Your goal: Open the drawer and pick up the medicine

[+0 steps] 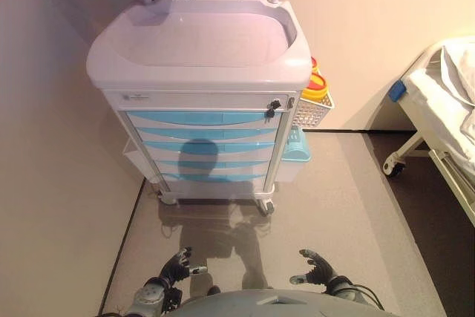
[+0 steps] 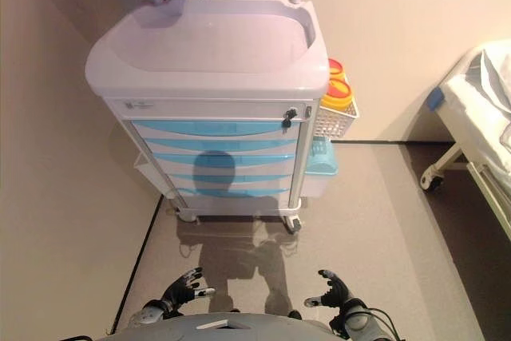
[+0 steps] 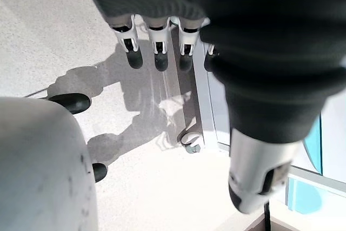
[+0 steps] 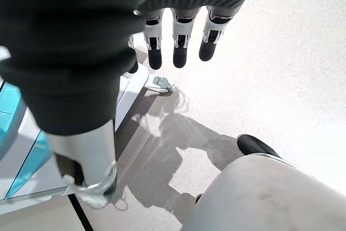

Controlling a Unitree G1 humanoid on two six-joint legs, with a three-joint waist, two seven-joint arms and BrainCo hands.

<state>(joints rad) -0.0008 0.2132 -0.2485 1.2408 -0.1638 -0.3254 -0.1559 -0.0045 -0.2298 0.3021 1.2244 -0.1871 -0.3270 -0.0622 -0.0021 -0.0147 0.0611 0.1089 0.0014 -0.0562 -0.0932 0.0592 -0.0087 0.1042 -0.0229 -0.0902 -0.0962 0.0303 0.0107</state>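
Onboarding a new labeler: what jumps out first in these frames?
The white medical cart with its stack of shut blue drawers dominates the centre, standing against the wall. A white basket holding yellow containers hangs on its right side, and a bed pokes in at the far right. Both hands, left hand and right hand, hang open and empty low in front, well short of the cart.

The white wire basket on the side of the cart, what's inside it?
The white wire basket on the medical cart holds yellow containers with red lids. Only their tops show above the rim; anything lower in the basket is covered. No medicine is visible, and the drawers are closed.
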